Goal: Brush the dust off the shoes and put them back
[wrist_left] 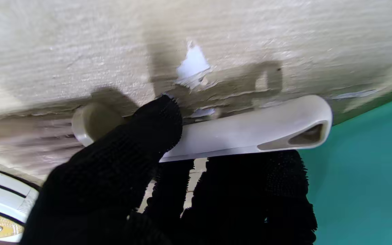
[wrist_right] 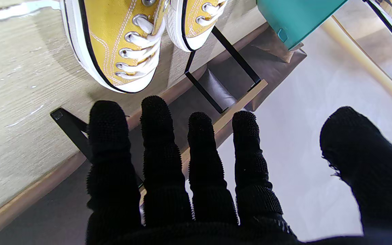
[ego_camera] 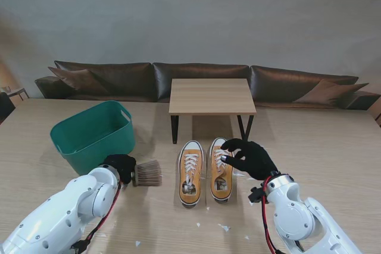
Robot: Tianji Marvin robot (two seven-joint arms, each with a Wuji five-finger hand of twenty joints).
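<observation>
Standing side by side on the surface point(ego_camera: 309, 147), the yellow sneakers point(ego_camera: 191, 172) point away from me. The right hand point(ego_camera: 253, 157) hovers over the right one, fingers spread, grasping nothing. The left hand point(ego_camera: 121, 166) grips the brush point(ego_camera: 147, 173) (beside the teal tub point(ego_camera: 95, 135)).

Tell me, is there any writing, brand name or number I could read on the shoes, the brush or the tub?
None can be read.
Shoes: something shows on the insoles, too small to tell.
Brush: plain handle.
Tub: plain green.
</observation>
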